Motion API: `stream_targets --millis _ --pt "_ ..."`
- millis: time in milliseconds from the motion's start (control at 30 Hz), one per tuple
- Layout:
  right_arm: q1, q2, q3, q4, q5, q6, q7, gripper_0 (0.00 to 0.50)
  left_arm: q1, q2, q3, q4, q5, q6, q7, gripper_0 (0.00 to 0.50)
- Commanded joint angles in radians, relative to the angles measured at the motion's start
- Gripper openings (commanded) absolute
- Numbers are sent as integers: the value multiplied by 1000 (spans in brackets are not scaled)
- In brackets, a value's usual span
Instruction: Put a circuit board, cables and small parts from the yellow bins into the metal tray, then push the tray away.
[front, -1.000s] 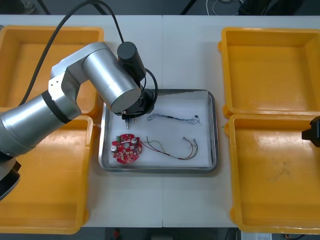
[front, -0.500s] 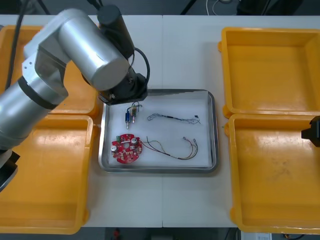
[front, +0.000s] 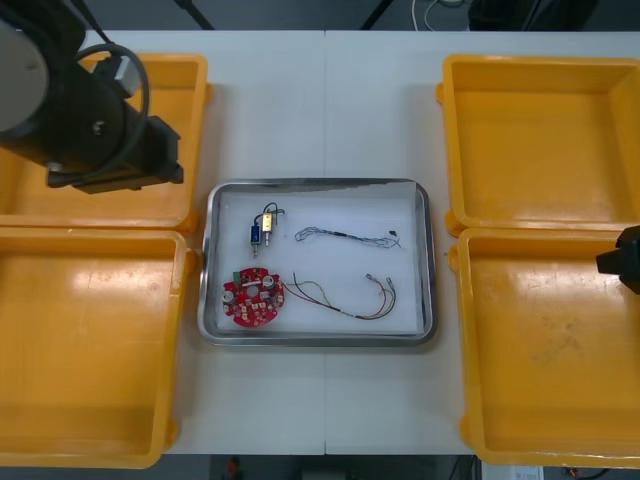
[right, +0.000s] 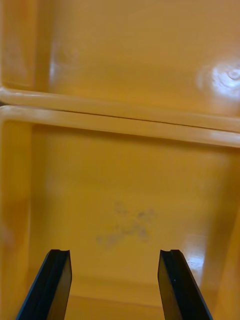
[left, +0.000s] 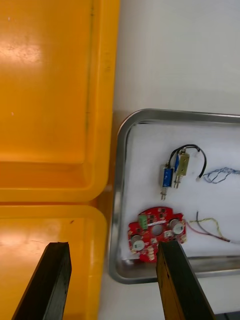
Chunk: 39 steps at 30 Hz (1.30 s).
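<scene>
A light table (front: 330, 110) carries everything. The left gripper (left: 114, 282) hangs wide open and empty just left of the metal tray (front: 432, 260). The right gripper (right: 115, 285), equally wide, moves far right of it. In the tray lie a round red circuit board (front: 253, 297), limp thin cables (front: 345, 237) and small metal parts (front: 263, 229). Once loading is complete, the slick low rim is best pushed centrally to make it slide straight.

Left claw (left: 114, 245) has left the metal tray (front: 431, 262), apparently rising.

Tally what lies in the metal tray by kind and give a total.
Red circuit board: 1
Cables: 2 (blue and white cable, red and yellow cable)
Small metal parts: 2
Total: 5
</scene>
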<state>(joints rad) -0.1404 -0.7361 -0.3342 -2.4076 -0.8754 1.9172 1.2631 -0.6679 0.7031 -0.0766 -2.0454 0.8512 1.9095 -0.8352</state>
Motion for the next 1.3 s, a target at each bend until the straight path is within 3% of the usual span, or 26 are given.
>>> stream_targets --millis 33,233,433,633,967,1300 --pt "-94 -83 89 -54 -86 3 -57 500 83 88 156 -50 84 10 -113 500" --pt "-194 -86 195 -62 -169 3 -48 500 192 136 305 -70 155 10 -228 500" --pt "-306 -86 394 -59 -168 3 -48 500 317 161 397 -96 158 10 -329 500" --pt "-421 -69 615 -36 -116 3 -41 500 422 170 452 -102 147 10 -406 500" --pt "-590 60 931 51 47 -33 13 500 548 173 462 -108 121 10 -418 500" --pt "-643 208 1123 179 191 -175 228 500 613 173 500 -136 95 10 -466 500"
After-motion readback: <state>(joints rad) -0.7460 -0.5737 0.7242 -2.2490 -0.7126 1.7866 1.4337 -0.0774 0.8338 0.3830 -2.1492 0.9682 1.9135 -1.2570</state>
